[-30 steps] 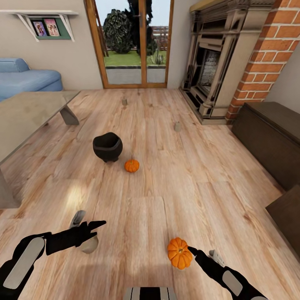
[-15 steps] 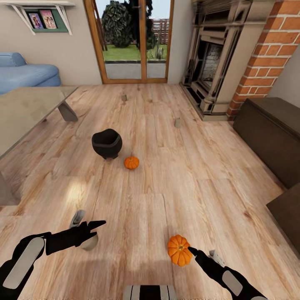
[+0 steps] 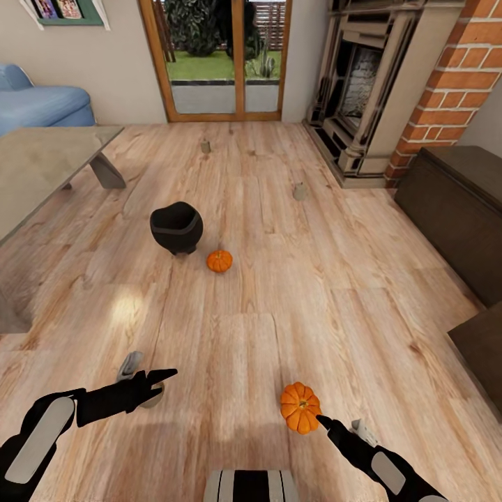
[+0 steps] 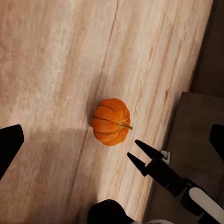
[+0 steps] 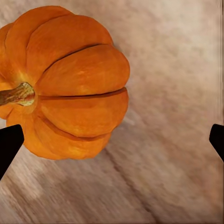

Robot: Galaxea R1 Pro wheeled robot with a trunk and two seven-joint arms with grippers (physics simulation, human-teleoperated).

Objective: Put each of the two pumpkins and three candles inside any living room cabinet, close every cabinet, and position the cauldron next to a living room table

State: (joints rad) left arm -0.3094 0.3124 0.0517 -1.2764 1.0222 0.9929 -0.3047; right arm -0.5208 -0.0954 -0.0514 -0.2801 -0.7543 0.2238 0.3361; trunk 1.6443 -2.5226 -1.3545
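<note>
One pumpkin lies on the wood floor just in front of my right gripper, which is open. In the right wrist view this pumpkin sits beside one fingertip, untouched. My left gripper is open over a candle that it half hides. From the left wrist I see the same pumpkin and the right gripper. The second pumpkin lies beside the black cauldron mid-floor. Two more candles stand farther off. The dark cabinet lines the right wall, fronts shut.
A glass-topped table stands at the left with a blue sofa behind it. The stone fireplace and brick column are at the back right. A second dark unit juts in at the right edge.
The whole view has shifted: floor, cauldron and pumpkins sit higher in the picture, so the camera moved. Both arms hold the same pose; the candle is more hidden under the left gripper.
</note>
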